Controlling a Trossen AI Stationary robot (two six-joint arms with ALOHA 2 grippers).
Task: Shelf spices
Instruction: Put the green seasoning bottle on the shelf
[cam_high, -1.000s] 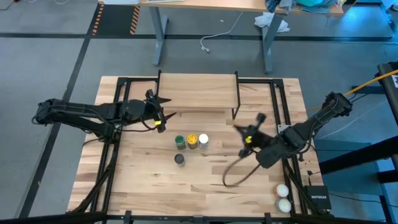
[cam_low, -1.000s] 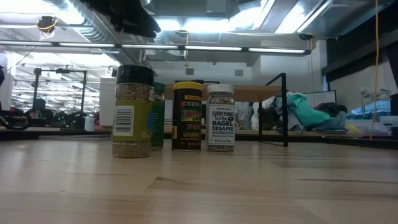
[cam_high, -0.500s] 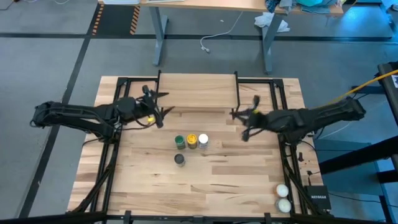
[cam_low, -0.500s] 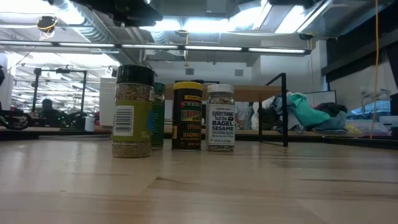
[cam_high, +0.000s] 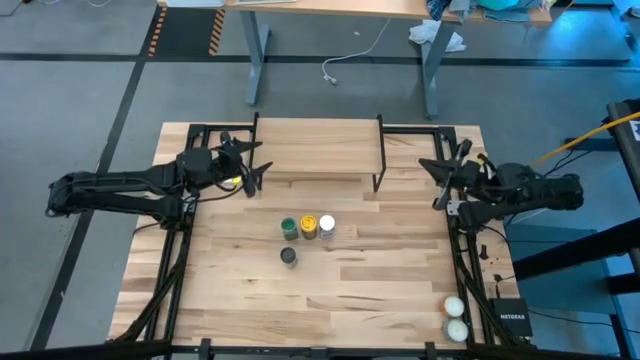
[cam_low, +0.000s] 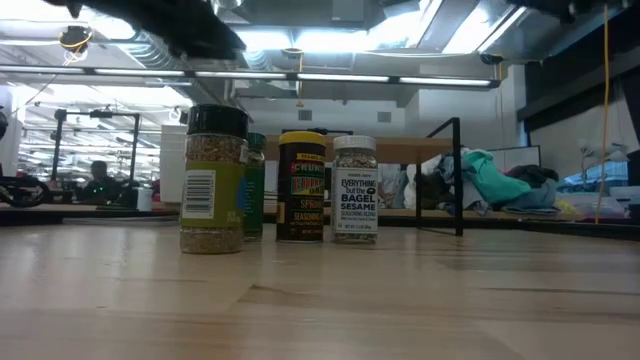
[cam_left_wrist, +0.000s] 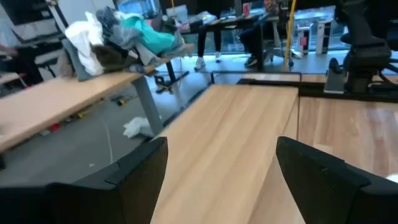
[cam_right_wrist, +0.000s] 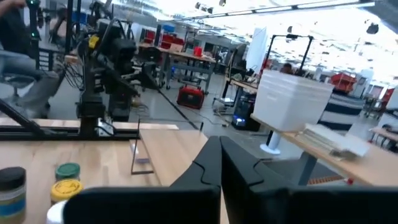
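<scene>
Four spice jars stand upright on the tabletop near its middle: a green lid (cam_high: 288, 227), a yellow lid (cam_high: 308, 224) and a white lid (cam_high: 327, 224) in a row, and a black lid (cam_high: 288, 256) nearer the front. The shelf (cam_high: 318, 148) stands on thin black legs at the table's far side. My left gripper (cam_high: 255, 165) hovers open by the shelf's left end, with nothing between its fingers (cam_left_wrist: 143, 168). My right gripper (cam_high: 432, 175) hangs shut and empty near the table's right edge, right of the shelf. Its wrist view looks across at the jars (cam_right_wrist: 67, 180).
Two whitish balls (cam_high: 455, 306) (cam_high: 457, 328) and a black box (cam_high: 510, 320) lie at the near right corner. Black frame rails (cam_high: 175, 250) run along the left and right sides of the table. Bare wood lies in front of the jars.
My right gripper has drawn back from beside the jars toward the table's right edge and a little toward the far edge, turning as it went, and has stayed shut. My left gripper has shifted slightly toward the far left, nearer the shelf's left end. The jars have not moved.
</scene>
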